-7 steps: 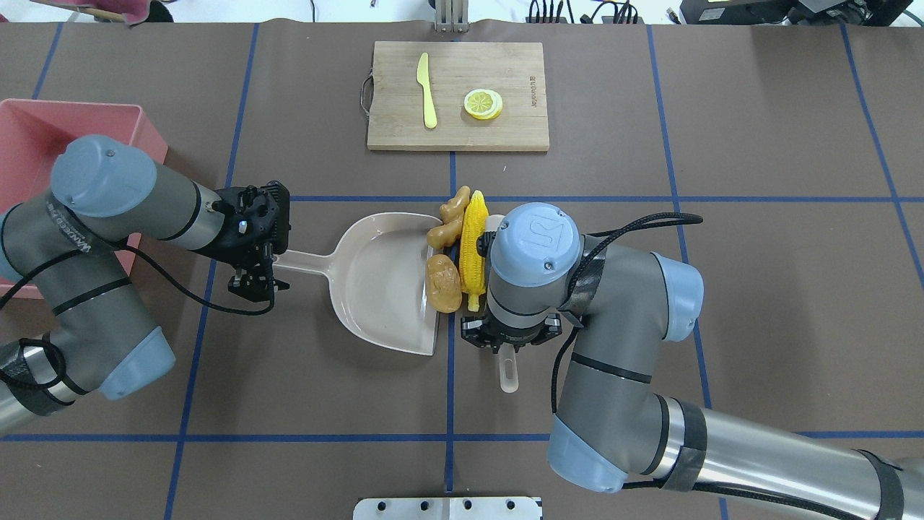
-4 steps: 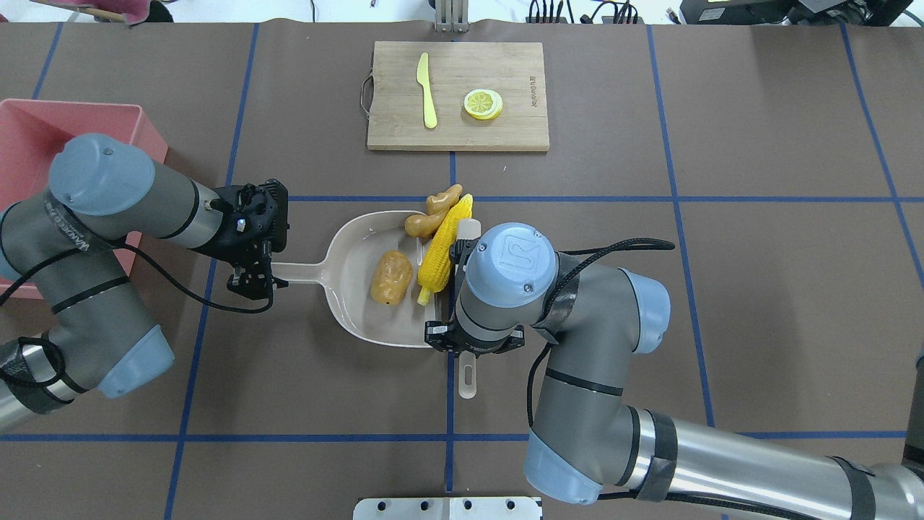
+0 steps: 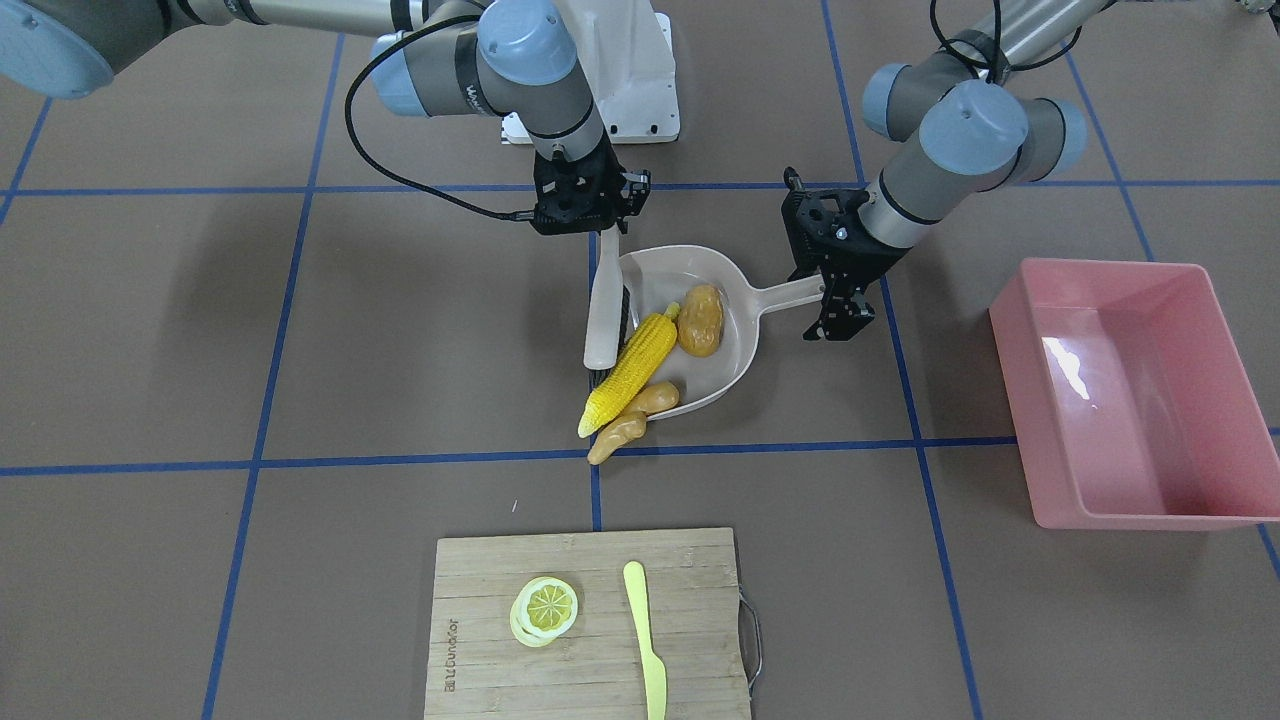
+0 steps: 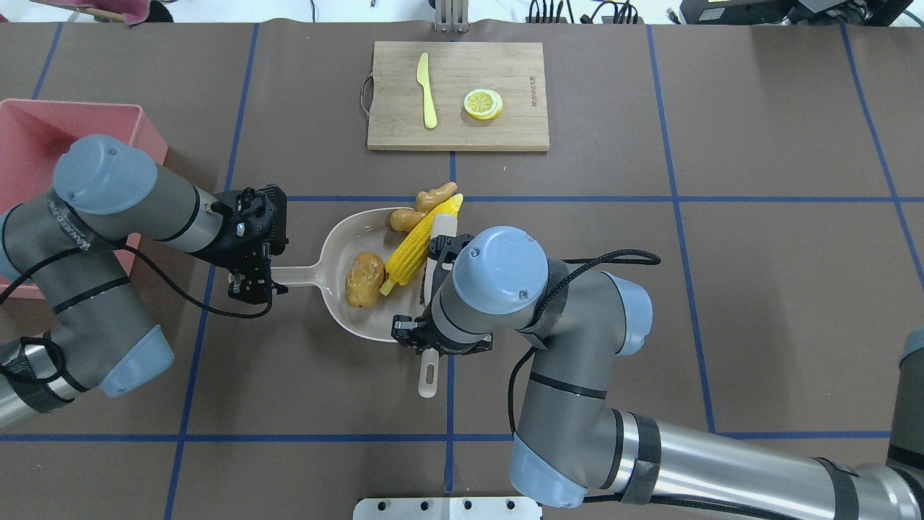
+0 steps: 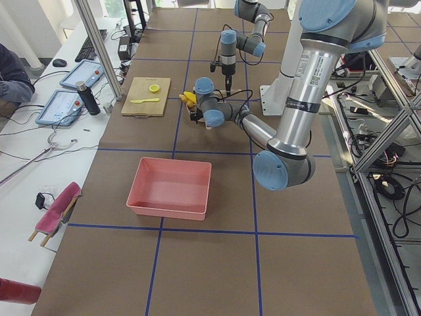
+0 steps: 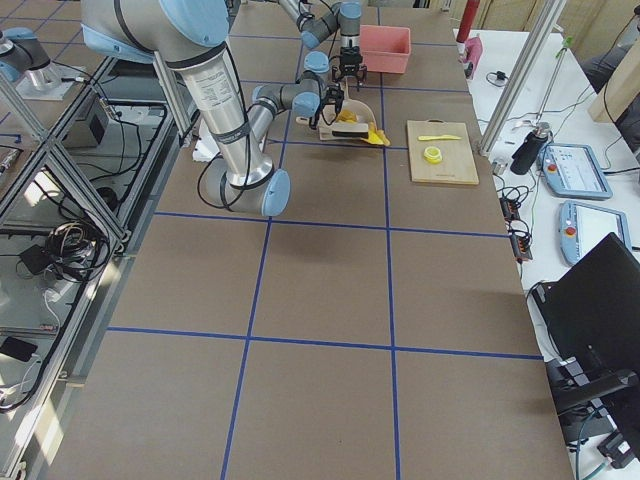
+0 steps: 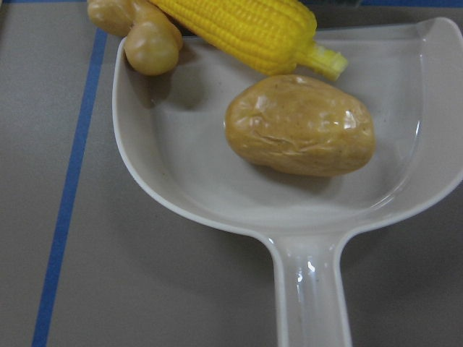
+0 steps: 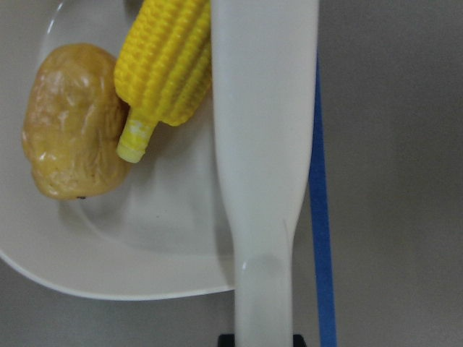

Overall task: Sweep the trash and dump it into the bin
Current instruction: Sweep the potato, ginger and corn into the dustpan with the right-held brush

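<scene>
**Potato in the pan, corn and ginger at the lip**

Seen from overhead, the potato (image 4: 365,269) lies inside the beige dustpan (image 4: 339,238). At its 2 o'clock the corn cob (image 4: 415,242) slants, stalk end in the pan and tip past the lip. The ginger root (image 4: 422,206) touches the corn at 12 o'clock, half off the rim. The brush (image 4: 428,375) lies along the corn's 3 o'clock side, with the right gripper (image 3: 592,225) clamped on its handle. The left gripper (image 4: 253,284) is closing on the dustpan's handle at 9 o'clock. The pink bin (image 3: 1040,400) sits well apart, farther toward 9 o'clock.

Glossy beige plastic dustpan (image 7: 181,173), shiny wrinkled potato (image 7: 300,124), bumpy-kernelled corn cob (image 7: 239,25). The pink plastic bin (image 3: 1060,400) gleams smooth; the desk (image 4: 758,289) is matt brown, the board (image 4: 397,123) pale wood.
</scene>
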`<state>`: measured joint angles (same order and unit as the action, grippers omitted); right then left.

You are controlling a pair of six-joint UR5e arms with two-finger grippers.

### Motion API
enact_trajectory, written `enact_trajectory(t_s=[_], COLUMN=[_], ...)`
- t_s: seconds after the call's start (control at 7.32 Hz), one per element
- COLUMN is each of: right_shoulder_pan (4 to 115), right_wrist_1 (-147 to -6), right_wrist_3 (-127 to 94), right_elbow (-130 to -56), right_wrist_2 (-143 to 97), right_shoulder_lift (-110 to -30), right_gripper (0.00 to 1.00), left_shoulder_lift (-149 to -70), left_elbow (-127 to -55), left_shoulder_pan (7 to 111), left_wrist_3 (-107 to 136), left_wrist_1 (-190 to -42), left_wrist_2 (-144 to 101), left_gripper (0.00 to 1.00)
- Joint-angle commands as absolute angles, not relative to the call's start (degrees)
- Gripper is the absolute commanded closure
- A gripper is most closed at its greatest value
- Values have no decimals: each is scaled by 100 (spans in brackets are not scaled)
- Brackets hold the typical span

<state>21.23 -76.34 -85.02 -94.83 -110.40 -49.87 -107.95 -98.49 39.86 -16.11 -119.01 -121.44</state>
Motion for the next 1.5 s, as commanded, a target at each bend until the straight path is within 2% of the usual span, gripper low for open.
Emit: enact_trajectory(t_s=[0.0, 0.27, 0.68, 0.96, 1.37], right_shoulder_pan=[2127, 2127, 2197, 2494, 2610], right_wrist_1=[-7173, -6873, -7126, -8405, -10163], right_wrist_3=[-8989, -9561, -10283, -9821, -7927], right_elbow=[-9475, -9483, -9868, -10404, -11002], right_wrist_2=[-11048, -11083, -11765, -12049, -12094], right_shoulder_lift=[-4975, -4983, -5088, -5185, -5264], right_gripper=[100, 100, 100, 100, 100], left_shoulder_lift=[-10793, -10784, -10723, -10723, -10731], left_elbow=[-9852, -9853, -9861, -9870, -9870], left_shoulder_pan=[4034, 4078, 4078, 4087, 4104], left_wrist_3=[-1425, -1415, -1415, -1415, -1415], left_wrist_1=[-11883, -11865, -11865, -11865, -11865], left_wrist_2=[-12356, -12445, -12463, -12463, -12463], left_gripper=[60, 75, 84, 88, 96])
